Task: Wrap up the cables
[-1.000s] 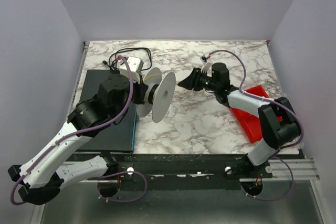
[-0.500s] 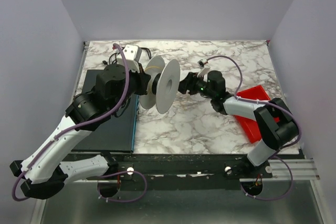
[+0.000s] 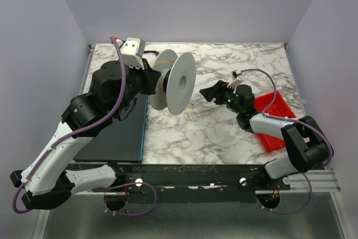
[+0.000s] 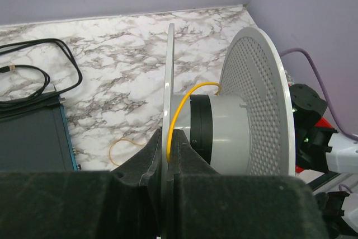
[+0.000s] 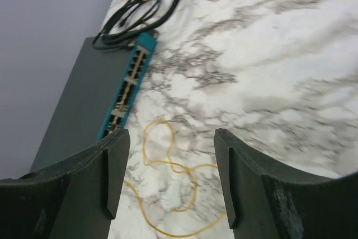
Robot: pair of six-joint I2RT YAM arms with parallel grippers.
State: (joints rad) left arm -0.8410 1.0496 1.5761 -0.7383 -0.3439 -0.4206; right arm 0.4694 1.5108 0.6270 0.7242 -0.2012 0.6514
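The thin yellow wire (image 4: 173,120) runs from the grey hub of a white spool (image 3: 179,85) down between my left gripper's jaws. Its slack lies in loose loops on the marble (image 5: 144,141); one loop also shows in the left wrist view (image 4: 122,139). My left gripper (image 4: 168,138) is shut on the spool's thin flange (image 4: 169,65) and holds the spool above the table, left of centre. My right gripper (image 5: 170,155) is open and empty. It hovers over the wire loops, to the right of the spool (image 3: 215,92).
A dark box with a teal port edge (image 3: 112,127) lies at the left, also in the right wrist view (image 5: 78,99). A black looped cord (image 4: 39,76) lies behind it. A red tray (image 3: 274,117) sits at the right under the right arm.
My left arm has raised the spool and carried it toward the back. My right gripper has pulled back to the right, away from the spool.
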